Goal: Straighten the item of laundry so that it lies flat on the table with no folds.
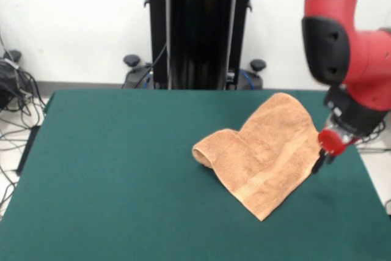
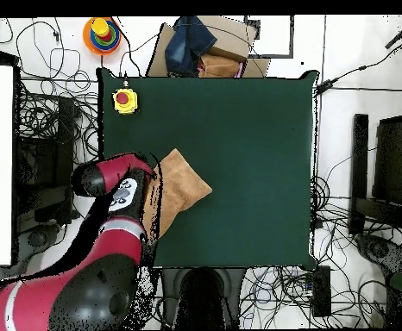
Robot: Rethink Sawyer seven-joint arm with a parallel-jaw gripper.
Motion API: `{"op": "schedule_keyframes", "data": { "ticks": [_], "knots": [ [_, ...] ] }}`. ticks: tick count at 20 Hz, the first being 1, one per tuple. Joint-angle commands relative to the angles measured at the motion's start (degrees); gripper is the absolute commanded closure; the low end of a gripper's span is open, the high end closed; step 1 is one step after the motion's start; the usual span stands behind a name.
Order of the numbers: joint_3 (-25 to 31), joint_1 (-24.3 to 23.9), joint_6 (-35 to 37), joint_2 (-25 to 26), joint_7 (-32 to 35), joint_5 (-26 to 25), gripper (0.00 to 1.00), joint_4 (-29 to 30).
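The light orange-tan towel lies on the dark green table, right of centre in the front view. Its left part is folded over into a rolled lobe, and a woven stripe band runs near its lower edge. In the overhead view the towel sits near the table's left side, partly covered by the red arm. My gripper hangs at the towel's right edge, low over the table. The arm hides the gripper in the overhead view.
A yellow box with a red button sits at a table corner in the overhead view. The black pedestal stands behind the table's far edge. Cables and gear lie on the floor around the table.
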Motion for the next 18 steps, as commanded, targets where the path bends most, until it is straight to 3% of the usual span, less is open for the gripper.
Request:
{"op": "schedule_keyframes", "data": {
  "ticks": [1,9,18],
  "knots": [
    [6.11,0.51,0.21,-7.05,13.30,3.33,0.00,7.38],
    [5.82,-1.49,-3.32,-3.29,9.63,-0.15,0.00,5.56],
    [7.35,-7.81,-8.63,-4.48,2.84,-6.82,0.00,12.94]
  ]
}}
